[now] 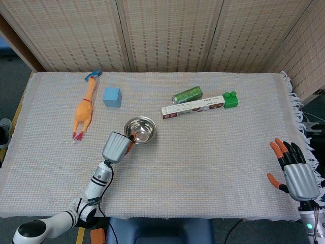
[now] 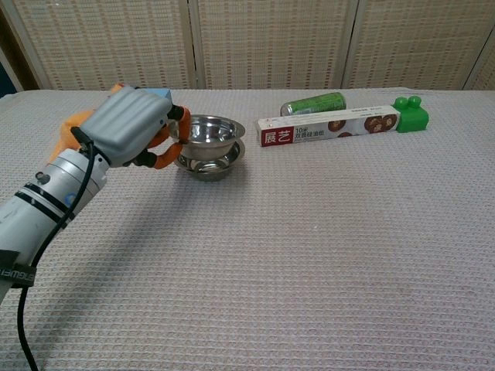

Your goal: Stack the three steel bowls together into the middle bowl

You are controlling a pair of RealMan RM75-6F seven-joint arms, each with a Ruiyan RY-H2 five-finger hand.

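Woven screens are seen behind the cloth-covered worktop [image 1: 213, 152]. An upper steel bowl [image 2: 207, 129] is pinched at its rim by the left hand [image 2: 131, 124], directly over the lower bowl [image 2: 210, 164]. The right hand [image 1: 296, 173] is held spread, empty, near the worktop's right edge.

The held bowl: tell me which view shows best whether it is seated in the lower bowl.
Chest view: the held bowl sits visibly above the lower bowl. Head view shows them merged from above.

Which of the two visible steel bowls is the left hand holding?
The upper bowl: the left hand grips its rim above the lower bowl, which rests on the table.
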